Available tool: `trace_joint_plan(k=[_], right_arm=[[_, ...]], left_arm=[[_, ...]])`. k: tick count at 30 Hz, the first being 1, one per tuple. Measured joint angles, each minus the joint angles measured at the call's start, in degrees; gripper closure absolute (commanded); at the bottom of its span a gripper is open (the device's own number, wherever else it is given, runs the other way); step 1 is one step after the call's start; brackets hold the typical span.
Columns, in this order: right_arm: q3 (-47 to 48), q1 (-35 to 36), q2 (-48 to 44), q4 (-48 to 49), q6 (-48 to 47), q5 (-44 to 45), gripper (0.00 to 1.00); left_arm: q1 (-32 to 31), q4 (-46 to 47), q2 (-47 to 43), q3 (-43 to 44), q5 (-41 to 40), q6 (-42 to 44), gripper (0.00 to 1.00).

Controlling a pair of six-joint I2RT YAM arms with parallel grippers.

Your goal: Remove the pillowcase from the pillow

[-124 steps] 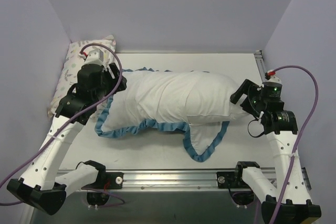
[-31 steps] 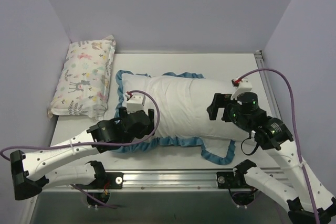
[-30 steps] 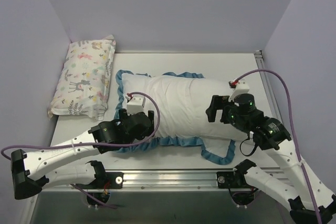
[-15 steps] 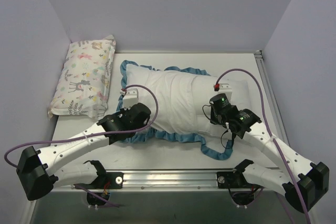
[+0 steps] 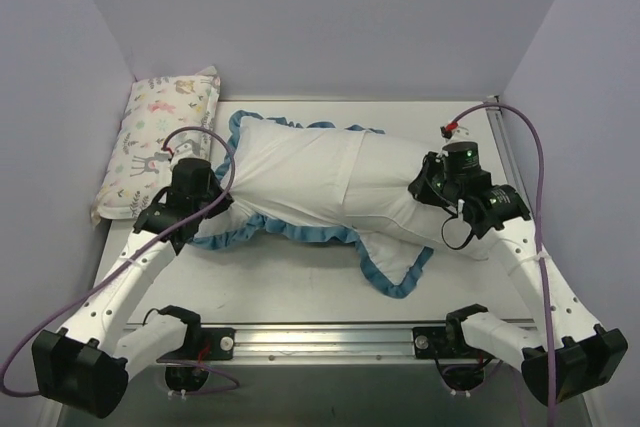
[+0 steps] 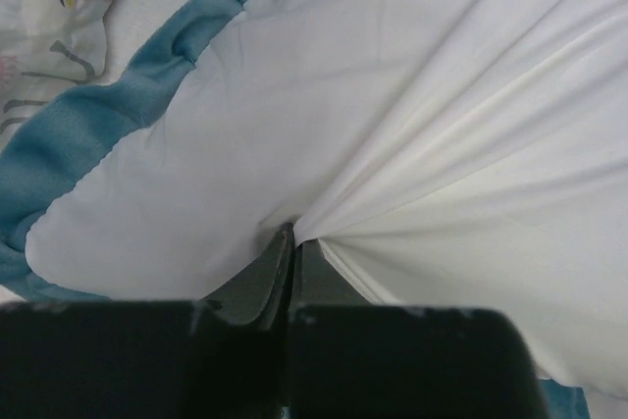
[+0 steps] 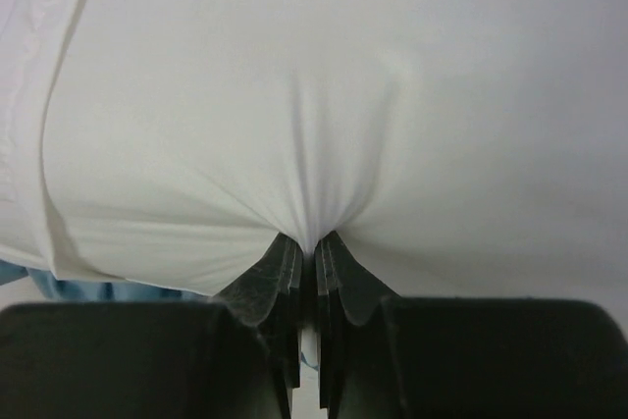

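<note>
Seen from above, the pillowcase (image 5: 290, 172) lies across the middle of the counter (image 5: 300, 297). Its plain white side is up, the blue ruffle runs along its edges, and one loose flap points to the near edge. I take the plump white end on the right for the pillow (image 5: 395, 209). The left pincer (image 5: 213, 209) is at the left end and the right pincer (image 5: 420, 187) at the right end. A small animal-print pillow (image 5: 150, 137) lies near, so a pull to the left could push it.

In the left wrist view, the pincer is clamped on a thin fold of white cloth near the ruffle. Such a fold may slip out under a strong pull.

In the right wrist view, the pincer is clamped on a white pinch. I cannot tell whether this is the pillow alone. If the cover is also caught, the pillow would not come out.
</note>
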Motion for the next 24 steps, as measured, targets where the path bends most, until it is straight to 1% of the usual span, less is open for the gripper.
trace_joint_plan(k=[4, 6, 9, 10, 11, 12, 13, 14, 16, 18, 20, 24], right_arm=[[2.56, -0.96, 0.02, -2.93, -0.28, -3.04, 1.00], [3.30, -1.25, 0.02, -4.13, -0.70, -3.39, 1.00], [3.58, -0.92, 0.00, -5.27, -1.79, -3.43, 1.00], [3.58, -0.35, 0.02, -5.60, -2.29, -3.15, 0.93], [3.58, 0.63, 0.00, -5.90, -2.73, -2.51, 0.82], [3.58, 2.56, 0.00, -6.23, -3.17, -1.09, 0.68], [3.58, 4.28, -0.09, -6.51, -3.58, 0.72, 0.45], [3.56, 6.21, -0.42, -6.64, -4.00, 2.40, 0.38], [3.10, 9.07, -1.97, -6.47, -5.44, 5.31, 0.25], [2.21, 11.19, -4.07, -6.49, -5.97, 7.41, 0.22], [1.22, 12.50, -5.81, -6.51, -6.34, 9.20, 0.20], [-1.18, 13.44, -6.36, -6.25, -6.80, 11.69, 0.19]], left_arm=[[3.23, 0.68, 1.44, 0.02, 5.11, 0.46, 1.00], [3.37, 1.38, 3.45, 0.02, 6.60, 0.92, 1.00], [2.58, 2.29, 5.11, -0.44, 6.78, 1.49, 1.00], [2.16, 2.54, 5.33, -0.79, 6.54, 1.79, 0.95], [1.77, 2.62, 5.38, -1.16, 6.14, 2.08, 0.84], [1.18, 2.62, 5.35, -1.62, 5.53, 2.45, 0.58], [0.55, 2.58, 5.22, -2.05, 4.37, 3.32, 0.46], [-0.11, 2.43, 4.96, -2.60, 2.95, 3.80, 0.36], [-1.92, 1.36, 3.67, -3.37, 0.52, 4.66, 0.22], [-4.70, 0.15, 1.36, -3.52, -1.03, 5.35, 0.19], [-8.85, -0.46, -1.70, -3.50, -2.16, 5.40, 0.18], [-20.70, -0.96, -6.38, -3.69, -4.50, 2.71, 0.17]])
